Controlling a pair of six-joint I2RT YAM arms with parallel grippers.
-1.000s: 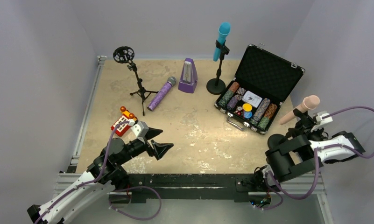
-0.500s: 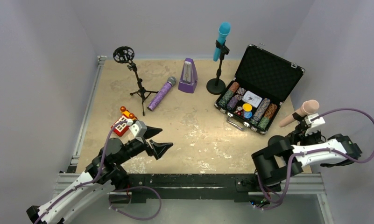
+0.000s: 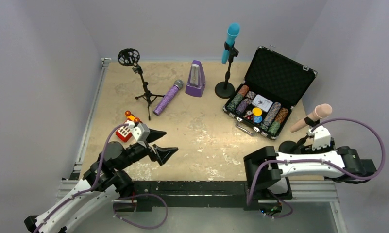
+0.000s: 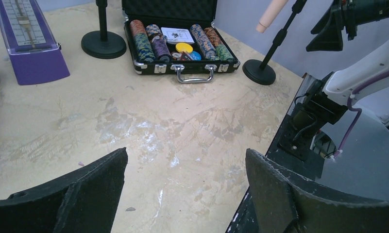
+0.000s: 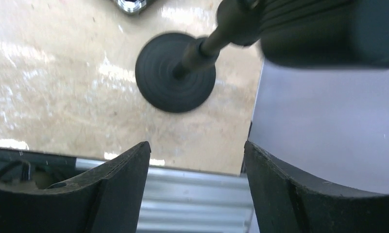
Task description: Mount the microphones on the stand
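Observation:
The cyan-blue microphone (image 3: 230,41) stands clipped in the round-base stand (image 3: 225,89) at the back. The pale pink microphone (image 3: 312,116) sits tilted in the clip of the stand at the right edge, whose base (image 5: 175,72) shows in the right wrist view. The glittery purple microphone (image 3: 168,97) lies on the table beside the tripod stand (image 3: 144,92), whose ring mount (image 3: 128,56) is empty. My left gripper (image 4: 186,155) is open and empty over the near table. My right gripper (image 5: 196,145) is open and empty, low beside the pink microphone's stand.
A purple metronome (image 3: 195,78) stands at the back middle. An open black case of poker chips (image 3: 260,109) lies right of centre. A red toy (image 3: 126,128) sits near my left arm. The table's near metal rail (image 5: 192,194) is under my right gripper.
My right arm has dropped away from the pink microphone and folded back toward the near edge; the pink microphone stays on its stand. My left arm has risen slightly.

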